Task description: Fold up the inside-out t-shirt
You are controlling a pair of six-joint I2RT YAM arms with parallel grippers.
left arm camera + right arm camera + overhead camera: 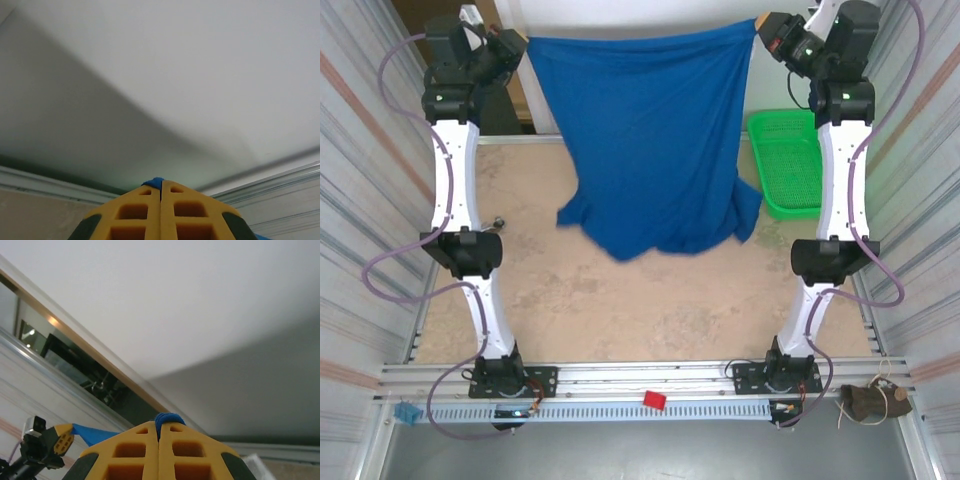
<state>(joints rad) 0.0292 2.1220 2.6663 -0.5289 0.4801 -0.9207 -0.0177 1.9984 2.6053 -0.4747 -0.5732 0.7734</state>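
The inside-out t-shirt [650, 140] hangs as a blue sheet over the far edge of the table [620, 310]. Its top edge is pulled nearly straight between the two raised grippers. The left gripper [517, 45] is clamped on the top left corner and the right gripper [763, 32] on the top right corner. In each wrist view a nub of blue cloth pokes out between closed yellow fingers [135, 210]. The bottom edge swings loose above the middle of the table. The lower right corner reaches the green basket [790, 165] at the far right corner; whether they touch is unclear. The near half of the table is open tan surface between the arms.
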